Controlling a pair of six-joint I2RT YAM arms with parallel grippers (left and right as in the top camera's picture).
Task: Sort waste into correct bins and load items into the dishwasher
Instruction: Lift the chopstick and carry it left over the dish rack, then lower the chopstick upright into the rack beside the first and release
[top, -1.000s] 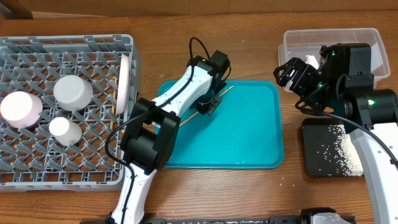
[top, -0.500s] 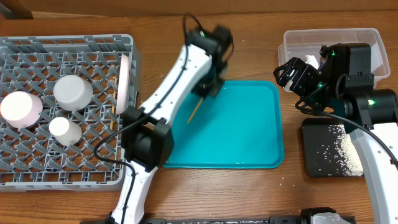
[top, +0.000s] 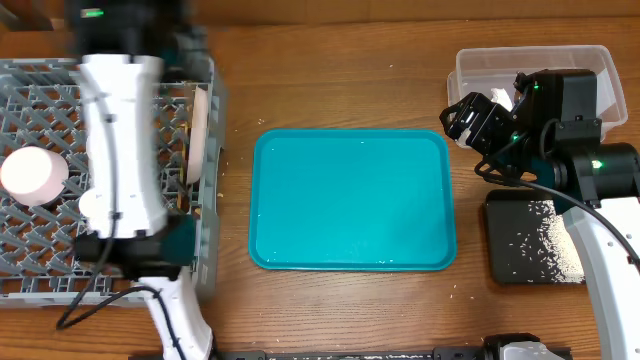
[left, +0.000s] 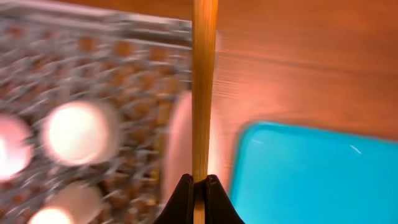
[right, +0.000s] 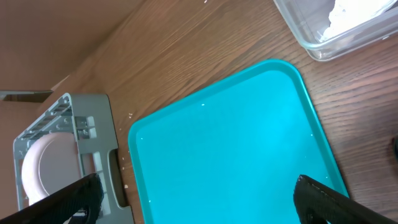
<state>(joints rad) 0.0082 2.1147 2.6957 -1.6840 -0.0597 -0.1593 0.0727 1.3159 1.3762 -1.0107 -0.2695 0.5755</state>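
Wooden chopstick (left: 204, 93) clamped between the closed left fingers (left: 182, 200) — poised over the grey rack (top: 40, 262) for loading — right fingers (right: 71, 200) spread wide, empty.

Overhead straight down; wrist views oblique, share teal tray (top: 350, 200).

The left arm (top: 122, 160) stretches far forward on its side, its end effector (left: 199, 182) pinched tight on a chopstick (left: 204, 93). The right arm (top: 590, 170) hovers bent, its end effector (top: 468, 120) spread wide.
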